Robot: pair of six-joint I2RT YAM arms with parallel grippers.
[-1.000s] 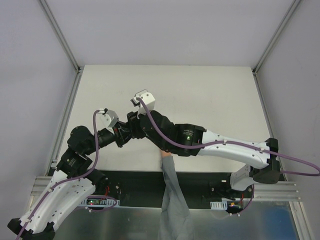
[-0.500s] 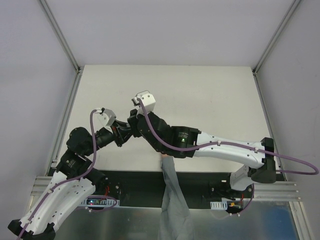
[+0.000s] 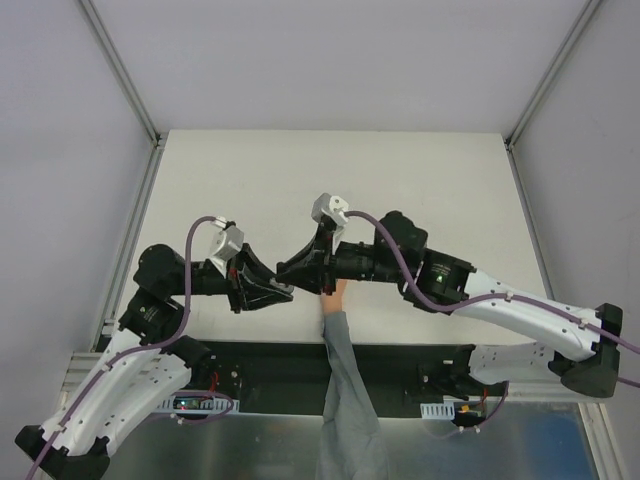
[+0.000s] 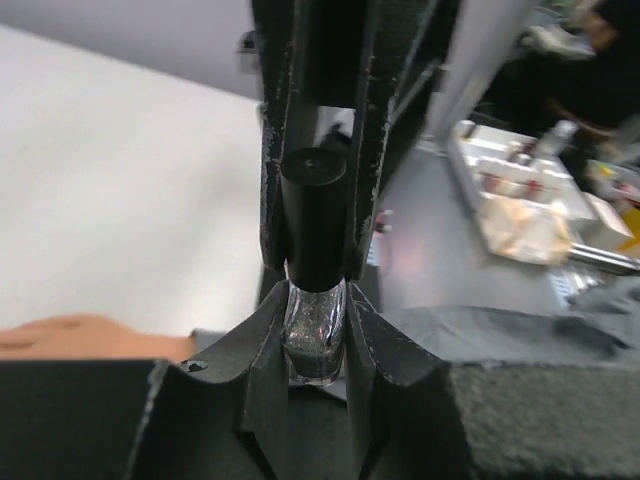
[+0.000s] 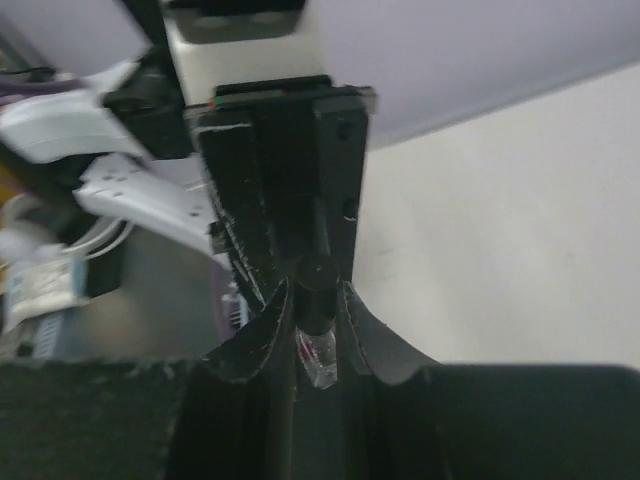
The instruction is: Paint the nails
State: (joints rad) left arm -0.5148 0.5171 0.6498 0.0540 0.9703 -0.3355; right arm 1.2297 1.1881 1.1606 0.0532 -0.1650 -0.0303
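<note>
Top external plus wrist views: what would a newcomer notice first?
The two arms meet tip to tip above the near edge of the table: the left pincer clamps a small glass bottle of silvery glittery liquid while the right pincer grips its black cap. Just right of them in the top view, a peach mannequin hand lies at that edge, its grey sleeve trailing back between the arm bases.

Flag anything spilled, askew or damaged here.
Nothing stands out. The left pincer clamps the polish bottle, the right pincer its black cap; no spill shows. The mannequin hand lies at the near edge of the table.
</note>
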